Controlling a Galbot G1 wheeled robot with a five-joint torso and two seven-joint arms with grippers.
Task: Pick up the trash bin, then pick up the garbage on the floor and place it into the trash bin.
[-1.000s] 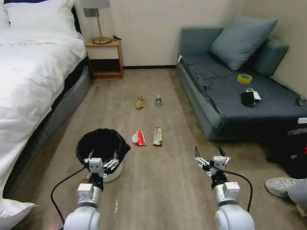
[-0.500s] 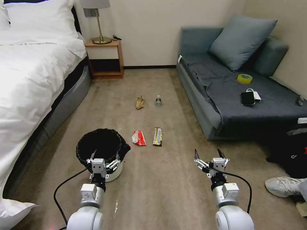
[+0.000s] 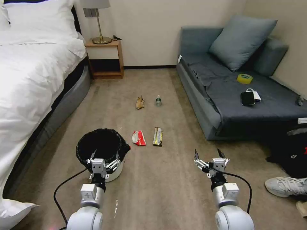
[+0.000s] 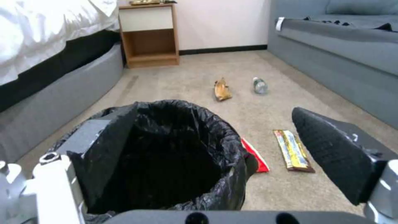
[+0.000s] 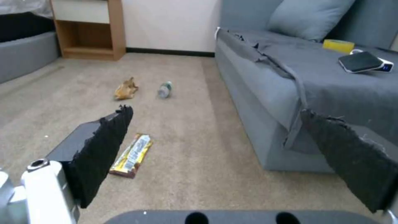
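Observation:
The trash bin (image 3: 105, 145), white with a black bag over its rim, stands on the carpet at front left. My left gripper (image 3: 105, 154) is open at its near rim; in the left wrist view (image 4: 211, 112) the bin (image 4: 186, 130) lies just ahead between the fingers. My right gripper (image 3: 208, 154) hangs open over bare carpet at front right. The garbage lies beyond: a red-and-white wrapper (image 3: 138, 138), a gold-brown wrapper (image 3: 157, 136), a crumpled tan wrapper and a small bottle (image 3: 158, 100). The right wrist view shows the gold-brown wrapper (image 5: 132, 154) ahead of the gripper (image 5: 216, 111).
A bed (image 3: 28, 80) runs along the left and a nightstand (image 3: 105, 57) stands at the back wall. The grey sofa (image 3: 204, 105) on the right holds a yellow tape roll (image 3: 244, 78) and a black phone (image 3: 247, 98). A person's shoe (image 3: 283, 187) rests at the right.
My left gripper has shifted slightly to the right at the bin's near rim. The right gripper has barely moved. Both stay open.

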